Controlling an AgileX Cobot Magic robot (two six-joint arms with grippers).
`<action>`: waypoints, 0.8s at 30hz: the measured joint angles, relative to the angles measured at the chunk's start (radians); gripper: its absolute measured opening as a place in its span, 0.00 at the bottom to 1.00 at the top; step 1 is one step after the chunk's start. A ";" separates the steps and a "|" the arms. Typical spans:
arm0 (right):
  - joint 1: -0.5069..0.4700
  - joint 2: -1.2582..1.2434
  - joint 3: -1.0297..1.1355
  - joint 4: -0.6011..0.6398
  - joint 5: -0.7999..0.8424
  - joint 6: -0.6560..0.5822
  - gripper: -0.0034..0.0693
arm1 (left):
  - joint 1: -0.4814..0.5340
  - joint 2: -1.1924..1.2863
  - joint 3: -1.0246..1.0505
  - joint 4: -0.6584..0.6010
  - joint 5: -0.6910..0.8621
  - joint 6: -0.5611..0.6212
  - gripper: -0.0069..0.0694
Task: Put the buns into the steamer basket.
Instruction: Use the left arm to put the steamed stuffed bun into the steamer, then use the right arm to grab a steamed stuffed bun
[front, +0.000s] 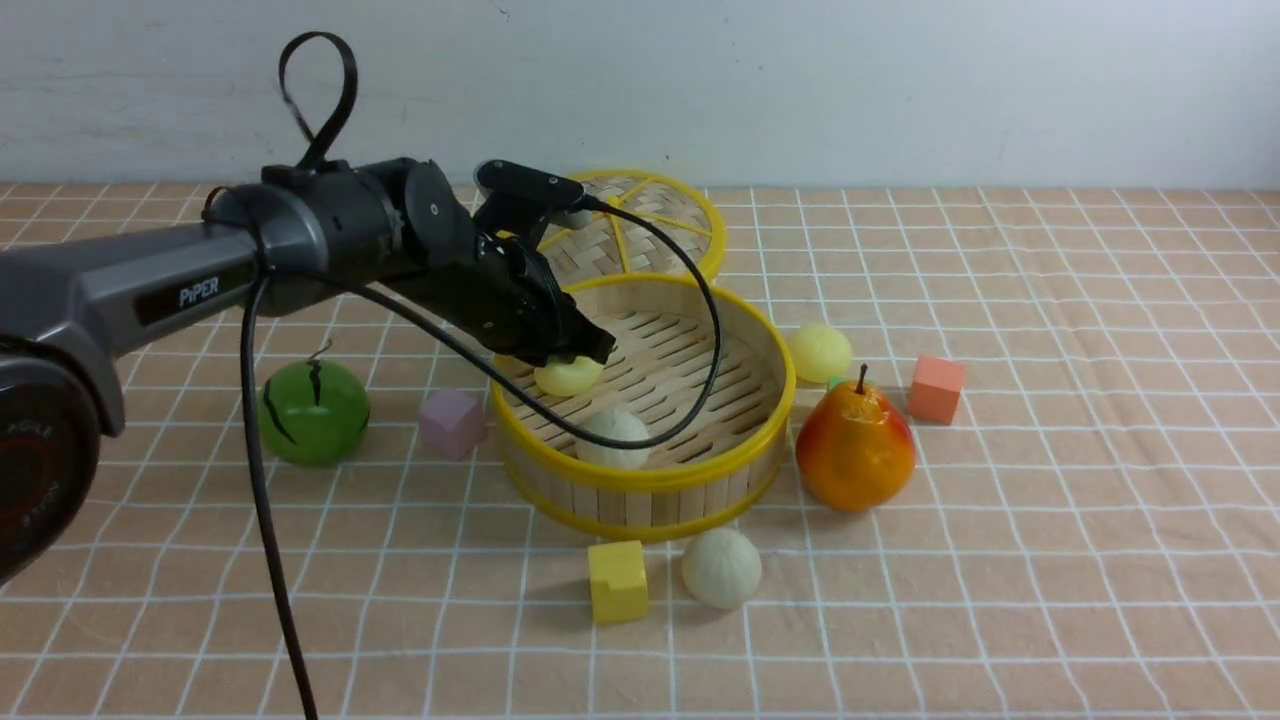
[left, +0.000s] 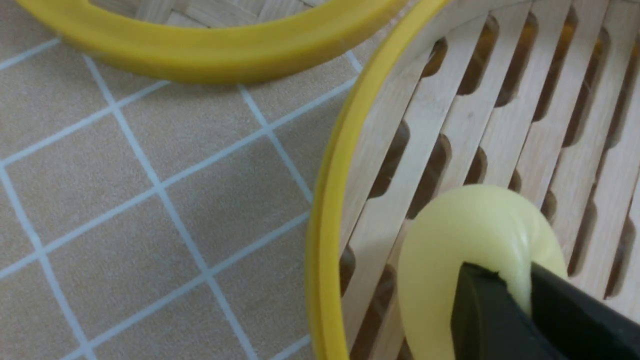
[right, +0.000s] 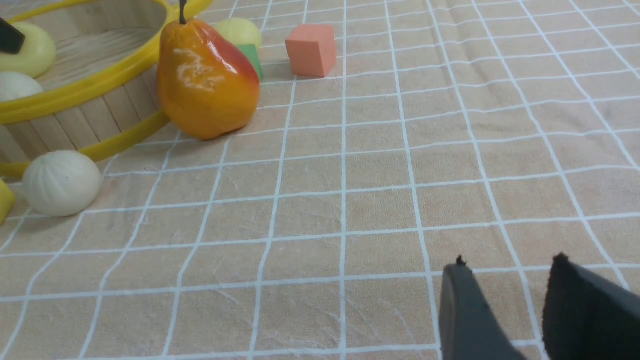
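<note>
pale yellow bun (front: 570, 378) (front: 820, 352): two | off-white bun (front: 613, 438) (front: 721, 567): two more, four in all | steamer basket (front: 650, 478): just one | woven lid (front: 610, 250): one | pear (front: 855, 450): one | green striped ball (front: 313, 412): one | cube (front: 452, 422) (front: 617, 580) (front: 937, 388) (front: 835, 381): four, and the green one is barely peeking out behind the pear

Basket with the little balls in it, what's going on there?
The robot is loading buns into the basket. Its left gripper pinches a yellow bun inside the basket, near a white bun lying there. A second white bun sits on the cloth in front of the basket, and a second yellow bun sits beyond the pear. The right gripper hangs open and empty over the cloth.
</note>
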 joint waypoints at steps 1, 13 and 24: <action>0.000 0.000 0.000 0.000 0.000 0.000 0.38 | 0.000 0.000 -0.002 0.002 0.008 -0.004 0.29; 0.000 0.000 0.000 0.000 0.000 0.000 0.38 | 0.000 -0.189 -0.086 0.043 0.278 -0.260 0.72; 0.000 0.000 0.000 0.000 0.000 0.000 0.38 | 0.000 -0.815 0.400 0.065 0.275 -0.289 0.07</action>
